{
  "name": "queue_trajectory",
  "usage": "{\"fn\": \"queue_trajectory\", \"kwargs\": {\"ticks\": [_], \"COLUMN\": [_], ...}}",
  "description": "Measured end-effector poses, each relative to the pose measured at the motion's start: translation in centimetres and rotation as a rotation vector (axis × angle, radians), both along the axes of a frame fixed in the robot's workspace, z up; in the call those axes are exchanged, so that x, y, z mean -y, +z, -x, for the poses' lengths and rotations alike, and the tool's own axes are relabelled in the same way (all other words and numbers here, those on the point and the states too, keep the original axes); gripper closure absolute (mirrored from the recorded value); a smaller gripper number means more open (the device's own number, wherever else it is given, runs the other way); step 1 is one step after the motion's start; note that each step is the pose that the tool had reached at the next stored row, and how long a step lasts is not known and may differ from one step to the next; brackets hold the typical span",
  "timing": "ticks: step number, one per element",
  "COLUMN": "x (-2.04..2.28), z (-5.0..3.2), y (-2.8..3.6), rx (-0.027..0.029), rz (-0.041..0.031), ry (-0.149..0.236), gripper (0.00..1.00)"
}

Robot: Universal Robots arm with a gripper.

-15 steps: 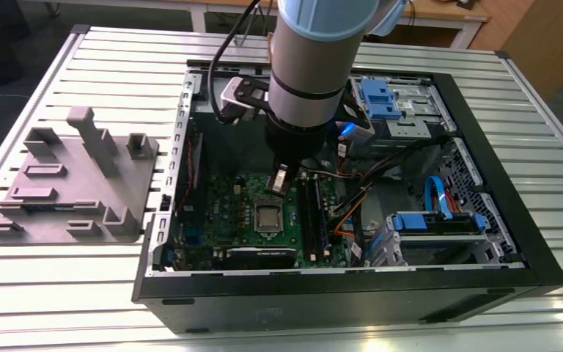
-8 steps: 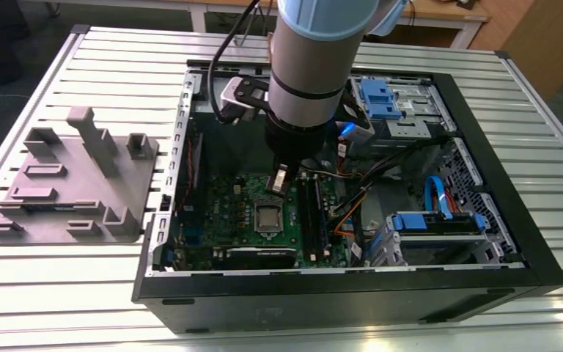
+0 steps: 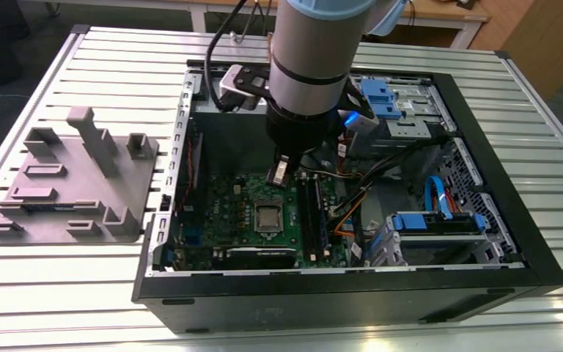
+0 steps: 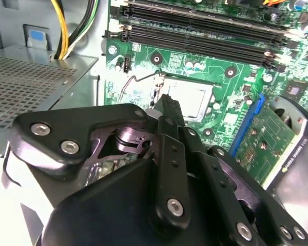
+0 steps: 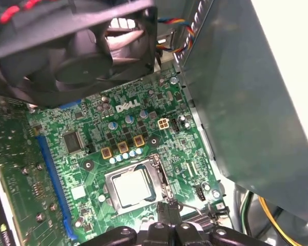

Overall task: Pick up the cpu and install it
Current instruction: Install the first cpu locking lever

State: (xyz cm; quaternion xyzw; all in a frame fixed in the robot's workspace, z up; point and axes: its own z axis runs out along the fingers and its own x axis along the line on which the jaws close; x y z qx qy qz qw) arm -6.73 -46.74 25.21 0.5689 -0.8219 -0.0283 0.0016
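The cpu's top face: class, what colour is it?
Pale silver-grey. The cpu shows best in the first wrist view.

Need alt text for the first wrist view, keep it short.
The cpu sits in its silver socket frame on a green motherboard, with the gripper, fingers shut, just beside the frame's edge. A black fan overhangs part of the board and a grey case wall runs along one side.
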Motion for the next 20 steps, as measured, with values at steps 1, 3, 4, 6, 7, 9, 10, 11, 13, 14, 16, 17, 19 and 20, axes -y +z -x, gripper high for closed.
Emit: {"fn": "queue_trajectory", "kwargs": {"ticks": [1,3,4,6,7,9,10,11,13,14,16,17,19,20], "x": [0.0,0.0,0.0,0.0,0.0,0.0,0.0,0.0,0.0,0.0,0.0,0.0,0.0,0.0], "z": [0.0,0.0,0.0,0.0,0.0,0.0,-0.01,-0.01,0.0,0.0,0.0,0.0,0.0,0.0], "y": [0.19,0.3,0.3,0.3,0.31,0.31,0.3,0.27,0.25,0.25,0.24,0.24,0.24,0.24], "rx": [0.0,0.0001,0.0001,0.0001,0.0,-0.0001,-0.0001,0.0,0.0,-0.0001,0.0,0.0,0.0,0.0], "rz": [-0.0004,-0.0008,-0.0009,-0.0009,-0.0007,-0.0007,-0.0006,-0.0007,-0.0007,-0.0006,-0.0007,-0.0007,-0.0007,-0.0008], "ry": [0.0,0.0,0.0,0.0,0.0,-0.011,-0.026,-0.063,-0.099,-0.113,-0.117,-0.117,-0.127,-0.128], "gripper": [0.9,0.9,0.9,0.9,0.9,0.9,0.9,0.9,0.9,0.9,0.9,0.9,0.9,0.9]}}
